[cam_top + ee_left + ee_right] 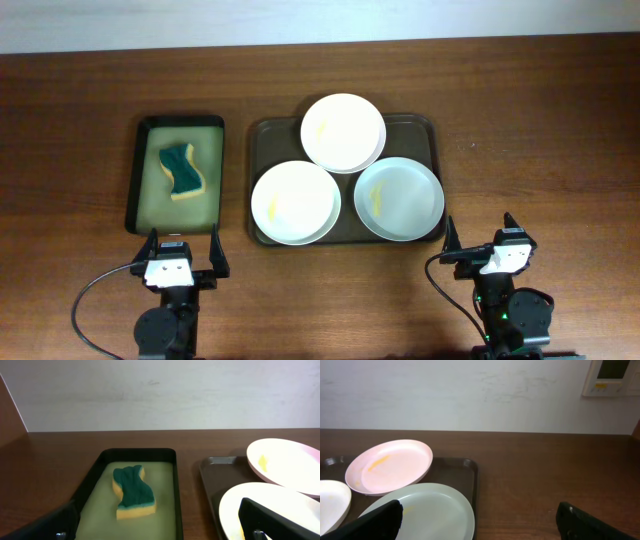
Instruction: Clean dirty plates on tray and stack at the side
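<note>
From my station, both arms sit low at the near edge of the table (pixel 560 150), and neither reaches the work. The left gripper (pixel 184 250) has its jaws spread wide with nothing between them. Its wrist camera shows one dark finger (pixel 45 522) at each lower corner of the frame, with open space across the middle. It hangs just in front of the small black tray (pixel 138 180), where a green-topped yellow sponge (pixel 181 170) lies flat on the greenish floor, toward the far half. The right gripper (pixel 479 232) is equally wide apart and empty, touching nothing. It sits just off the near right corner of the dark brown tray (pixel 424 128). That tray lies in the centre of the table, right of the black one with a narrow strip of wood between them. All three plates are on it. The rear plate (pixel 343 131) sits at the far middle, pokes out over the far rim, and its near edge overlaps the other two. The front-left plate (pixel 295 203) and front-right plate (pixel 399 199) lie side by side at the near edge, rims nearly meeting. Each plate carries a yellow smear, faintest on the rear one. The right wrist view shows the rear plate tilted, with one side propped higher.
</note>
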`<act>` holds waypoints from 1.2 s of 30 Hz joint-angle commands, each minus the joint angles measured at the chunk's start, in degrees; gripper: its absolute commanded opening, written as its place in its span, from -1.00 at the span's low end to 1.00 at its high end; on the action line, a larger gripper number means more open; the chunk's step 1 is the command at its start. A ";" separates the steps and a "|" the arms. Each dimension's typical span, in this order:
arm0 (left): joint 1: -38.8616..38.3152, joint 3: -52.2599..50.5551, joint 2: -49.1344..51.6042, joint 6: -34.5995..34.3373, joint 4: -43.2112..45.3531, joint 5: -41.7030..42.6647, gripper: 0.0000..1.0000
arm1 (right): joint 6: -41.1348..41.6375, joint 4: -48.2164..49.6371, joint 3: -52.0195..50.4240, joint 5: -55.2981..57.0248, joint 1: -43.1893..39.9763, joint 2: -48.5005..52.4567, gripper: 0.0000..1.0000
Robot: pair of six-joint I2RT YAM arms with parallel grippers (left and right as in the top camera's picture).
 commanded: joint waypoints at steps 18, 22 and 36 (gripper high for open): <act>0.20 -0.31 -0.39 1.11 0.15 -0.26 0.99 | 0.50 -0.37 -0.31 0.50 -0.39 -0.26 0.97; 0.20 -0.31 -0.39 1.11 0.15 -0.26 0.99 | 0.48 -0.37 -0.31 0.50 -0.39 -0.26 0.97; 0.13 -0.28 -0.39 -4.11 17.81 16.63 0.99 | 0.50 -0.37 -0.31 0.50 -0.39 -0.26 0.97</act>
